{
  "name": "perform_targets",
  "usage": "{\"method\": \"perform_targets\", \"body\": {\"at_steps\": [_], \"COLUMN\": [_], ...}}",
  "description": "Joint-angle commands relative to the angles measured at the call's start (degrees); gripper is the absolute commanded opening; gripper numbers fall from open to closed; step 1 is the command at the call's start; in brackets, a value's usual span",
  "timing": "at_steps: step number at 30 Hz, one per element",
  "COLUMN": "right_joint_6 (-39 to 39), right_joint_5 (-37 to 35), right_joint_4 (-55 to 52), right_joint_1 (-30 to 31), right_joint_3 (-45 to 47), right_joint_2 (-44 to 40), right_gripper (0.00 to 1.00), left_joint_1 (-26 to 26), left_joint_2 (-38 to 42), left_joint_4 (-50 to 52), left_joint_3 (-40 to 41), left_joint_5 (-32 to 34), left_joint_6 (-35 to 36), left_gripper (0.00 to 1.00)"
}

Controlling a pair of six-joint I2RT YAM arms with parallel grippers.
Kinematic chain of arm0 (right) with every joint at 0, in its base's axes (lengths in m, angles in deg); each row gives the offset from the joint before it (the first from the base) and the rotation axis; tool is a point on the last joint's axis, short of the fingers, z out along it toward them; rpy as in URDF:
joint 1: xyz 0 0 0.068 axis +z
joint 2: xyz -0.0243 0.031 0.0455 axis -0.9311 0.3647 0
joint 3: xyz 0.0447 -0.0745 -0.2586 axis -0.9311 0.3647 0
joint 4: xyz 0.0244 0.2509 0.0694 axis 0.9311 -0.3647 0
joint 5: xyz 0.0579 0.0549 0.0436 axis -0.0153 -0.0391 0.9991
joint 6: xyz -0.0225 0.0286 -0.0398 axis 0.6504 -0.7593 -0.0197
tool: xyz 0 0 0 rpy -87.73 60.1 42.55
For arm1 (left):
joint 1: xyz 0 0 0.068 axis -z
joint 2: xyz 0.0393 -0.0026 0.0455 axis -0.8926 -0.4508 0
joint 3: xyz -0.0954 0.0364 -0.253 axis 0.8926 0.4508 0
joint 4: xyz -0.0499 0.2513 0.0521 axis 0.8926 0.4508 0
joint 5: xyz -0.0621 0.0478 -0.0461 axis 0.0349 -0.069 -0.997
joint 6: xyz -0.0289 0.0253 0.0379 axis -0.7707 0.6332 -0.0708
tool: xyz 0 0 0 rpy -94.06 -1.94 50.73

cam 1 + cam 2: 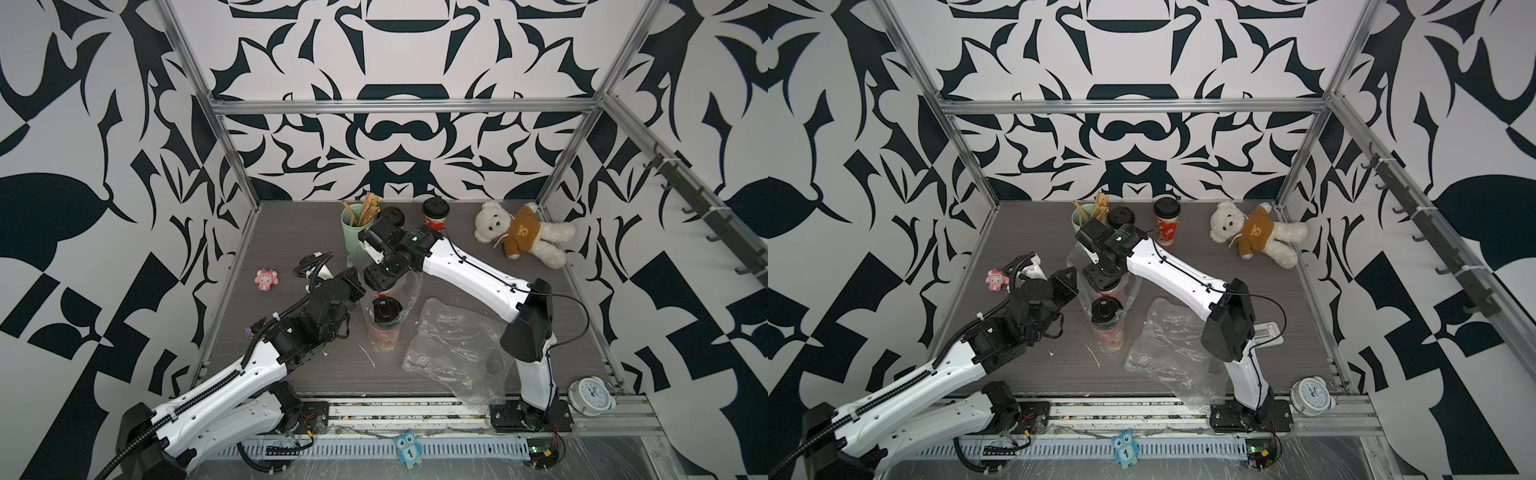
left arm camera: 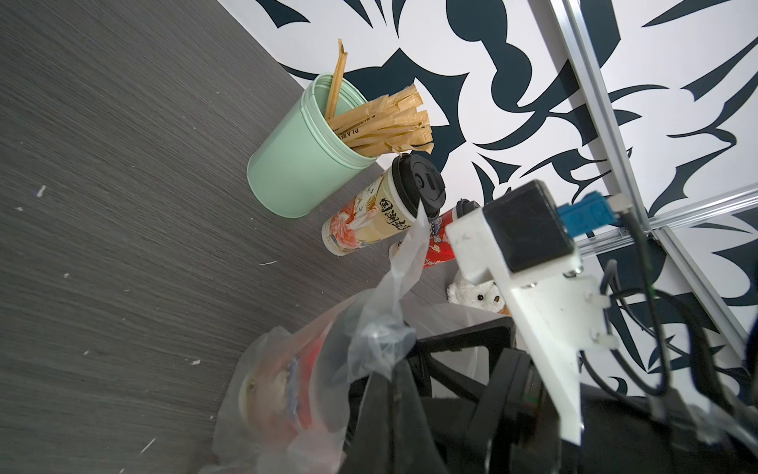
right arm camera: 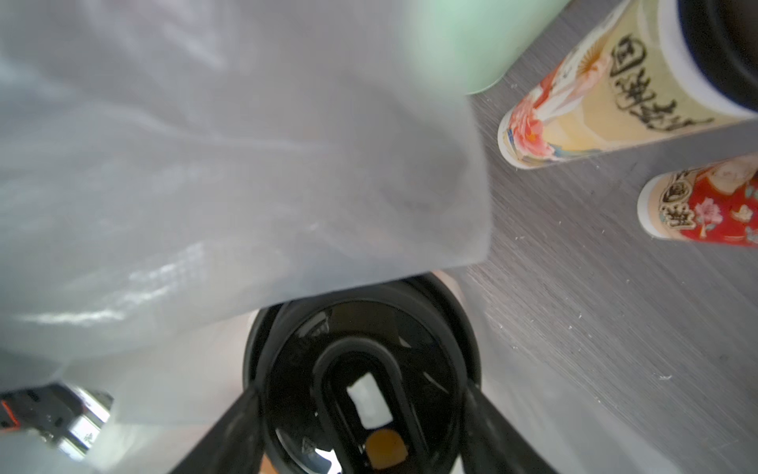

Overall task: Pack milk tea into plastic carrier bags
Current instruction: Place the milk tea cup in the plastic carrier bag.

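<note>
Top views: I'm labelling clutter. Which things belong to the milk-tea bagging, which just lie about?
Job: bagged cup, second bagged cup, cream-yellow cup, far red cup, open bag, spare bag.
Lying about: mint-green stick holder, teddy bear, pink toy, alarm clock, owl tag.

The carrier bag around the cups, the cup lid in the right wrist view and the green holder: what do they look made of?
Carrier bag: thin clear plastic film, glossy and crinkled, a cup showing through. Cup lid: likely black moulded plastic, shiny with highlights. Green holder: probably matte plastic, smooth, with a ridged rim.

Open room far left
Holder [image 1: 353,235], cups [image 1: 435,215] and bear [image 1: 524,233] stand along the far side; a bag [image 1: 453,349] covers near right.
</note>
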State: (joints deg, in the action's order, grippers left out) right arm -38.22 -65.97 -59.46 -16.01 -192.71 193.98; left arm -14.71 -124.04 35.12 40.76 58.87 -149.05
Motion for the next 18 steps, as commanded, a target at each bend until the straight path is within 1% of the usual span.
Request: {"method": "perform_targets", "body": {"at_steps": [1, 4, 7, 8, 12, 16, 18], "right_joint_6": [-0.17, -0.01, 0.14, 0.26, 0.66, 0.40, -0.60], "right_joint_5": [-1.10, -1.09, -1.09, -1.01, -0.57, -0.50, -1.14], "right_joint_4": [-2.45, -2.86, -4.07, -4.50, -4.96, -5.76, -6.62], "right_joint_1": [0.16, 0.18, 0.20, 0.22, 0.22, 0.23, 0.22], "right_joint_3": [-1.19, -2.01, -3.96, -4.79, -7.10, -7.83, -6.82], "right_joint_2": [-0.95, -1.35, -1.65, -1.97, -4.77, -9.91, -13.28], "right_gripper": [0.80, 0.88, 0.92, 0.99, 0.99, 0.99, 0.99], "left_joint_1": [-0.15, -0.11, -0.15, -0.15, -0.16, -0.15, -0.15], "left_joint_2": [0.21, 0.20, 0.13, 0.12, -0.23, -0.63, -0.67], "left_joint_4": [0.19, 0.45, 0.63, 0.72, 0.91, 0.85, 0.64], "left_joint_3": [-0.10, 0.41, 0.61, 0.74, 0.94, 1.15, 1.31], "left_joint_5": [0.82, 0.81, 0.64, 0.68, 0.55, 0.45, 0.33], "left_joint_6": [-0.66, -1.17, -1.38, -1.46, -1.67, -1.82, -1.93], "left_gripper": [0.00, 0.00, 0.00, 0.00, 0.00, 0.00, 0.00]}}
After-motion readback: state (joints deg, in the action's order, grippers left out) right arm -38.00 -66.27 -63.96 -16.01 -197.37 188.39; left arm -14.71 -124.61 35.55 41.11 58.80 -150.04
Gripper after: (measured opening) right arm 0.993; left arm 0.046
